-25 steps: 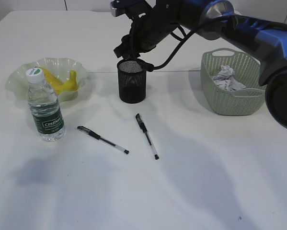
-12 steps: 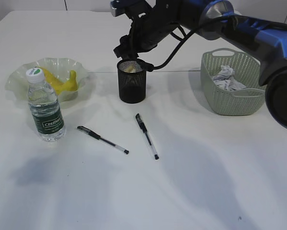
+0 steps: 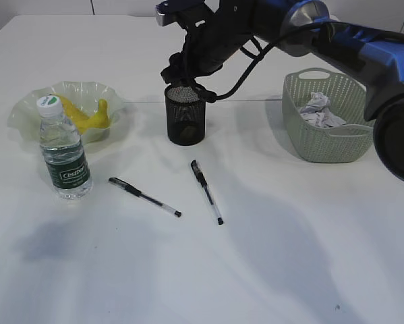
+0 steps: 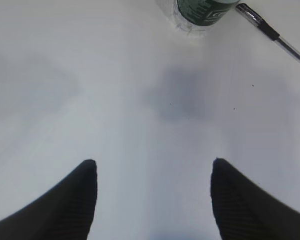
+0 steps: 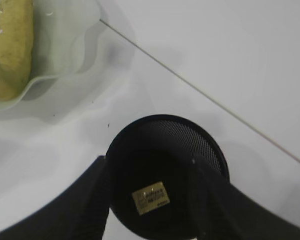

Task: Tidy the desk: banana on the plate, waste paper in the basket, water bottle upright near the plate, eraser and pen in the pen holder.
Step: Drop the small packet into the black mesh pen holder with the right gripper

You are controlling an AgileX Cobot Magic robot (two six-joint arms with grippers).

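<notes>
The right pincer (image 3: 183, 73) hangs right over the black mesh pen holder (image 3: 185, 113), far back in the middle of the white counter (image 3: 269, 256). Its two fingers (image 5: 79, 200) are spread apart, both above the mouth of the cup, and they hold nothing. The eraser (image 5: 151, 198) lies flat at the bottom of the pen holder.

The left pincer (image 4: 154, 172) is well above a bare part of the counter, near the front. It is wide apart and holds nothing.

The banana (image 3: 87, 116) lies on the clear wavy plate (image 3: 26, 108) at the far left. The water bottle (image 3: 63, 150) stands upright just in front of the plate. Two pens lie flat on the counter: one pen (image 3: 144, 196) near the bottle and another pen (image 3: 206, 181) in front of the pen holder. The waste paper (image 3: 320, 110) sits in the green basket (image 3: 323, 145) at the right.
</notes>
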